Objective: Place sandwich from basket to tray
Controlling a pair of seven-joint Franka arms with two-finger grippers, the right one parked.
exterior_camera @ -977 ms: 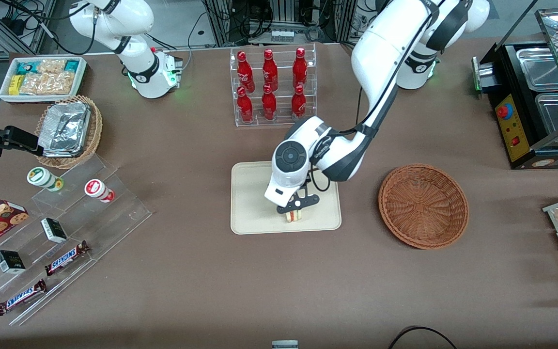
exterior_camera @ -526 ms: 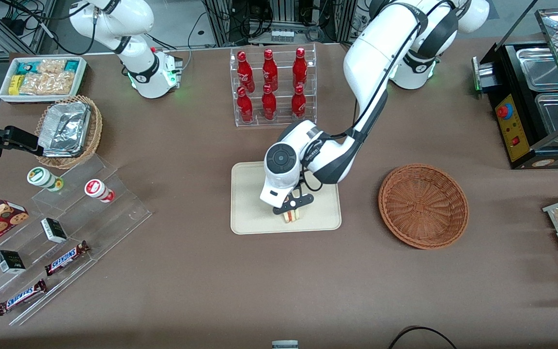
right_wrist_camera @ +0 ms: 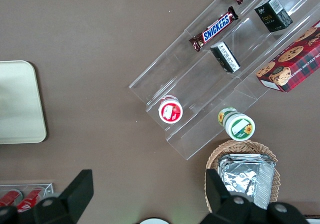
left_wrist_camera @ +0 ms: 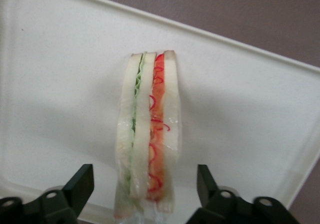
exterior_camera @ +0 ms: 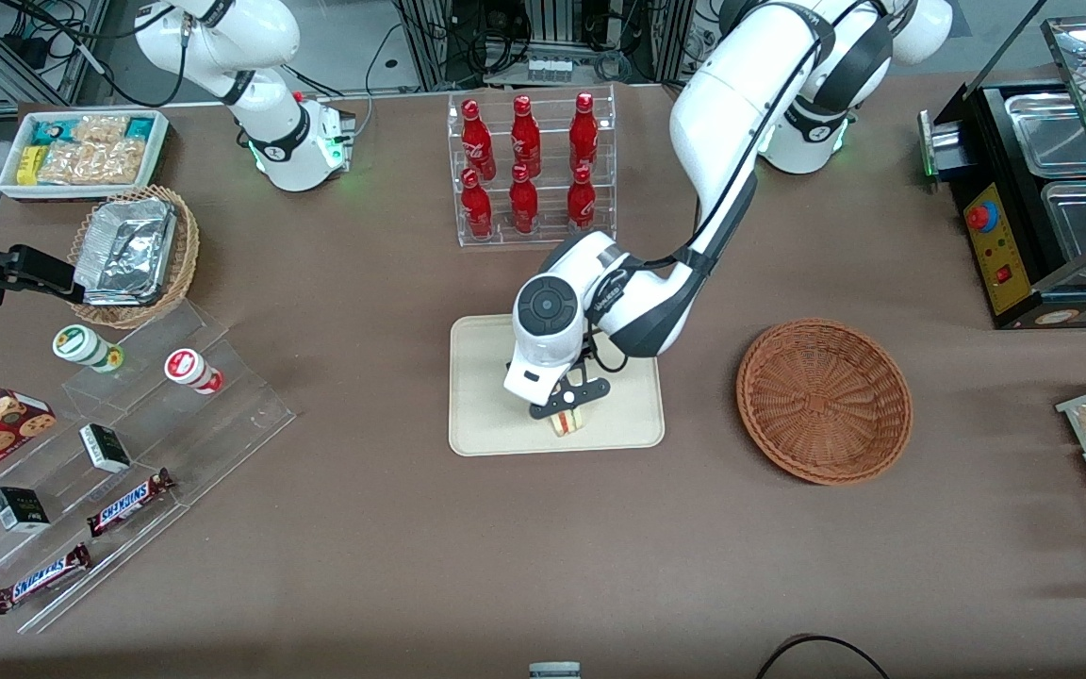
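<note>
Up front, I see my gripper (exterior_camera: 569, 404) low over the tray (exterior_camera: 482, 387), near the middle of it, with the sandwich (exterior_camera: 567, 421) directly beneath it on the tray surface. The basket (exterior_camera: 824, 400) sits on the table toward the working arm's end, well apart from the tray, with nothing in it.

From my left wrist camera, the sandwich (left_wrist_camera: 148, 139) stands on its edge on the tray (left_wrist_camera: 60, 94), layers of green and red filling showing between white bread. Both fingers (left_wrist_camera: 80, 186) are spread wide, a clear gap on each side of the sandwich, so the grip is released.

From the right wrist camera, only a corner of the tray (right_wrist_camera: 20, 104) shows.
</note>
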